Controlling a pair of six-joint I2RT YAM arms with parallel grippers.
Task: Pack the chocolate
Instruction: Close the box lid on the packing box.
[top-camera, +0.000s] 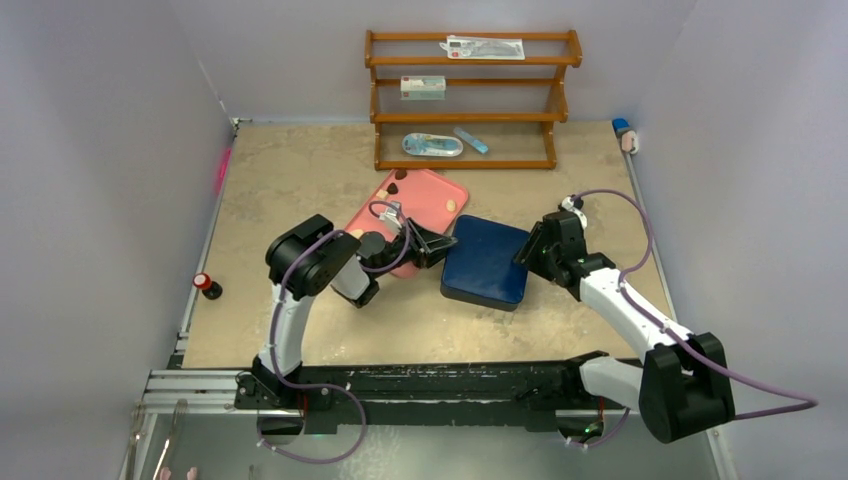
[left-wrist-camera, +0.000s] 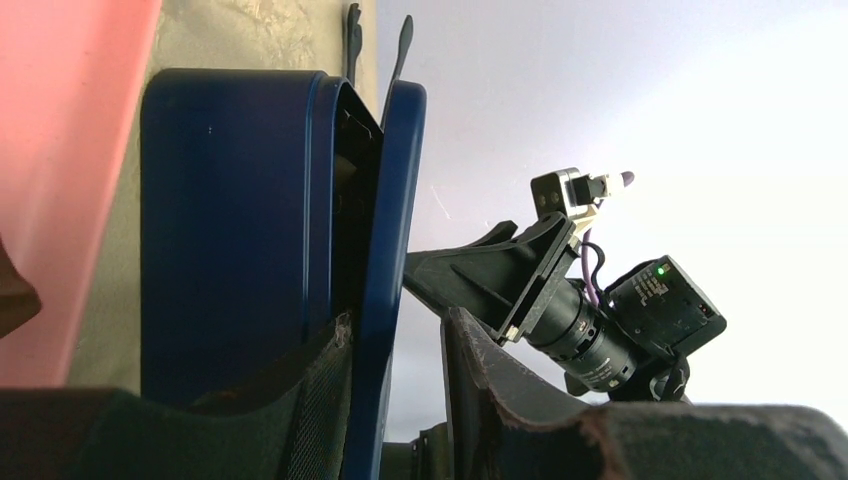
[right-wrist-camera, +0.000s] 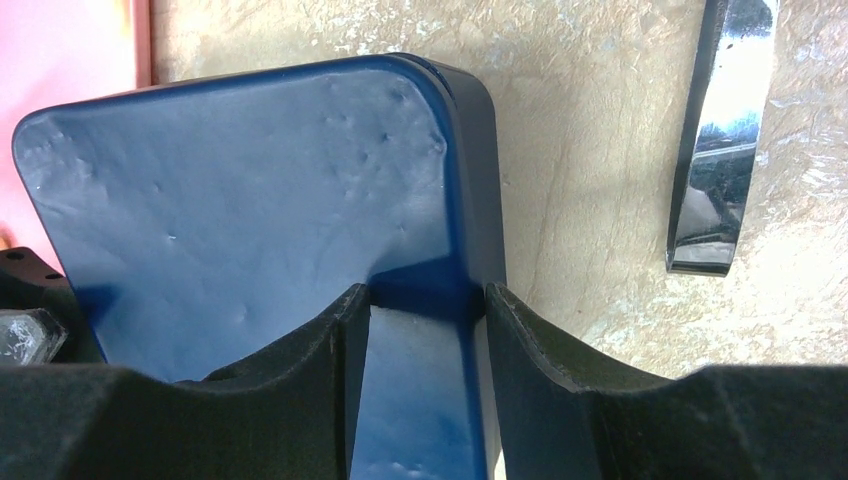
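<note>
Chocolate (top-camera: 452, 206) waits on the pink tray (top-camera: 430, 185) beside the left gripper (top-camera: 443, 243), which straddles the blue box's lid edge; the right gripper (top-camera: 521, 253) clamps the opposite edge.

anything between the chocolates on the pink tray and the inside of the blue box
Yes, the lid. It covers the blue box, raised only a crack at the edge that the left gripper straddles. The chocolates lie on the pink tray beside it.
</note>
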